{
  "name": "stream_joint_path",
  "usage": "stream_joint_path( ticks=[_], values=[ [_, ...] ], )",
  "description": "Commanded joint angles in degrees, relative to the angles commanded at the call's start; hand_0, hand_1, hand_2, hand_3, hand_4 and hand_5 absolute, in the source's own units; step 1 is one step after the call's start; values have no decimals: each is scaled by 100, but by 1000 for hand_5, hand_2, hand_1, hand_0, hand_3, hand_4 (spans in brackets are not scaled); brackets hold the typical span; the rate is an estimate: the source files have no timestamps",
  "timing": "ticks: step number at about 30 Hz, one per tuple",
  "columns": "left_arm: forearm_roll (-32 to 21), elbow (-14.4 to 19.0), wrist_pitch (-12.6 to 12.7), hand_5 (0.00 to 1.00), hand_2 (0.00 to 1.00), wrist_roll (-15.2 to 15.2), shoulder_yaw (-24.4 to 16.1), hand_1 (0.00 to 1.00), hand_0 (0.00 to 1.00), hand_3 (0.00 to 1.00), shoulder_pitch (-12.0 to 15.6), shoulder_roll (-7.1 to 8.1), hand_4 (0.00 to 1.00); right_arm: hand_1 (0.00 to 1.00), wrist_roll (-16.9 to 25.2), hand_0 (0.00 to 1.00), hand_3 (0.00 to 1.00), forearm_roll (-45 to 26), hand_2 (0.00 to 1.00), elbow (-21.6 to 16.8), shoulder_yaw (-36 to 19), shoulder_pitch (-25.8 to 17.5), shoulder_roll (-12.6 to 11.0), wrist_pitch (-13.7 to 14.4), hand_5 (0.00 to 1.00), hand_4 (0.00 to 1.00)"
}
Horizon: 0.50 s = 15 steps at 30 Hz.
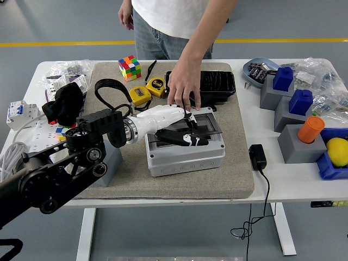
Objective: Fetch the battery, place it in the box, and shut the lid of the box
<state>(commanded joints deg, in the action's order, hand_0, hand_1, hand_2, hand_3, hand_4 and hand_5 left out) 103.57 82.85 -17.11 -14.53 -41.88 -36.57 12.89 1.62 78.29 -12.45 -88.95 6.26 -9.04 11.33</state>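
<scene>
The left hand, white-shelled with black fingers, reaches in from the left and lies across the top of the grey box, which sits on the grey mat in the middle of the white tabletop. Its fingers are stretched out flat over the box's dark lid, loosely extended and gripping nothing. No battery can be made out in or near the box; the hand covers much of the lid. A person's hand comes down from the far side, fingertips touching the rear edge of the box just beyond the robot's knuckles. Behind the box lies a black tray, with a yellow tape measure and a Rubik's cube to the left.
</scene>
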Motion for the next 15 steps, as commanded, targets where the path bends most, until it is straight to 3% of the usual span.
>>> stream_joint_path(
  ticks=[8,15],
  values=[
    [-1,-12,37,998,749,33,1,833,998,703,42,8,998,871,-1,914,843,25,807,7,-29,-12,-1,3,998,998],
    [224,3,318,998,748,240,-273,830,996,701,51,11,998,870,-1,915,843,14,807,1,-37,-10,7,2,998,998]
  ],
)
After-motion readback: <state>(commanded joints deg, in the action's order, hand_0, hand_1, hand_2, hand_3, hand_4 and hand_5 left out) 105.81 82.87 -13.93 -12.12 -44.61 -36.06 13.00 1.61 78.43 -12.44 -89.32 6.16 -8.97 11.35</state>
